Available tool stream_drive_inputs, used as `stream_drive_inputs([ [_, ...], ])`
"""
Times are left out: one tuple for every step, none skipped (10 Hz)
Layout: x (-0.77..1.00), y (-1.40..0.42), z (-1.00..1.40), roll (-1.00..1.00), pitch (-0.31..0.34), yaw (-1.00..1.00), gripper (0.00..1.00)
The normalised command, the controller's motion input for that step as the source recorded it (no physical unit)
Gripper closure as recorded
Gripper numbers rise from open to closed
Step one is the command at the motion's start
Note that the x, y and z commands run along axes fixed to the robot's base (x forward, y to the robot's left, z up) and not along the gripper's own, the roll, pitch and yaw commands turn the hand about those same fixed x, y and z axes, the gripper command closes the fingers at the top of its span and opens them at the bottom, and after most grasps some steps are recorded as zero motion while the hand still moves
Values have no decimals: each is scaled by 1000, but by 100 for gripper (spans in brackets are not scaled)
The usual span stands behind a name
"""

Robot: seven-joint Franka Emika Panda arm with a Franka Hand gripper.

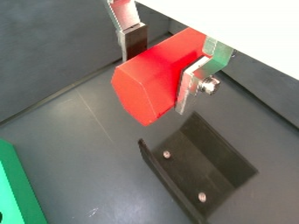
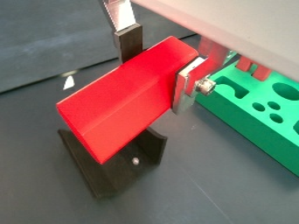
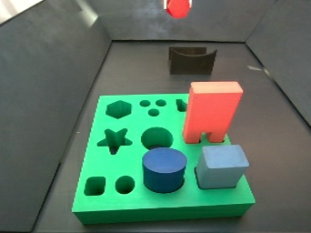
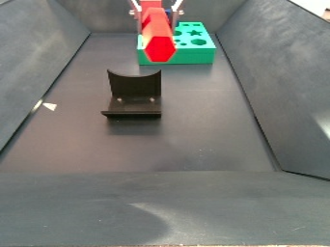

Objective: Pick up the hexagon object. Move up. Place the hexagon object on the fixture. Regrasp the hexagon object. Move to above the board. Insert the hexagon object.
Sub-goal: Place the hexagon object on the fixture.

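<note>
My gripper [image 1: 163, 61] is shut on the hexagon object [image 1: 155, 86], a bright red hexagonal prism held crosswise between the silver fingers [image 1: 191, 80]. It hangs in the air above the fixture [image 1: 205, 166], apart from it. Both wrist views show this; the gripper [image 2: 158, 66] holds the hexagon object [image 2: 122, 105] over the dark fixture [image 2: 111, 168]. In a side view the hexagon object [image 4: 156, 39] hangs above and beyond the fixture [image 4: 133, 94]. The green board [image 3: 122, 164] lies apart from the fixture [image 3: 190, 59], and the hexagon object [image 3: 179, 8] shows high over the fixture.
On the board stand a salmon-red arch block [image 3: 213, 111], a dark blue cylinder [image 3: 163, 170] and a grey-blue cube [image 3: 224, 167]. Dark sloping walls enclose the floor [image 4: 168, 183]. The board's edge shows in both wrist views [image 2: 257, 109].
</note>
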Motion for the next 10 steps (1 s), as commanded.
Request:
stream_drive_inputs([
  [177, 25, 0, -183, -37, -275, 100],
  [662, -22, 98, -1000, 44, -200, 100],
  [568, 1, 83, -1000, 55, -175, 100],
  [492, 29, 31, -1000, 64, -171, 100],
  [422, 29, 7, -1000, 67, -171, 100],
  [341, 34, 11, -1000, 71, -173, 100],
  [283, 37, 7, -1000, 73, -175, 100],
  [141, 41, -5, -956, 71, -184, 100],
  [87, 44, -10, -835, 60, -169, 100],
  [50, 42, -4, -591, 13, -143, 100],
])
